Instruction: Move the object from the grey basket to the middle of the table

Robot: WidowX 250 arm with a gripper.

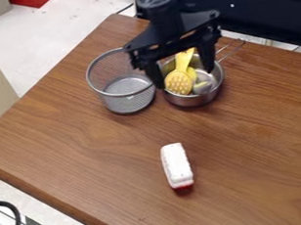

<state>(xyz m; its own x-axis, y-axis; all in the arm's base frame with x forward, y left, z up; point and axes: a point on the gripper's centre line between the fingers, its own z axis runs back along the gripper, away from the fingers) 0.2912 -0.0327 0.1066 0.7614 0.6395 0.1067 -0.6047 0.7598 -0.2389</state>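
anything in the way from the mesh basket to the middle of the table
Nothing visible stands between them; the white object lies near the middle of the table, with the metal pot beside the basket.

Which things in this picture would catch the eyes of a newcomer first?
Probably the bright yellow tool in the metal pot, with the black gripper hanging over it, jaws apart. Next, the white object with a red end, lying on the brown table nearer the camera. The grey mesh basket stands beside the pot, on the picture's left.
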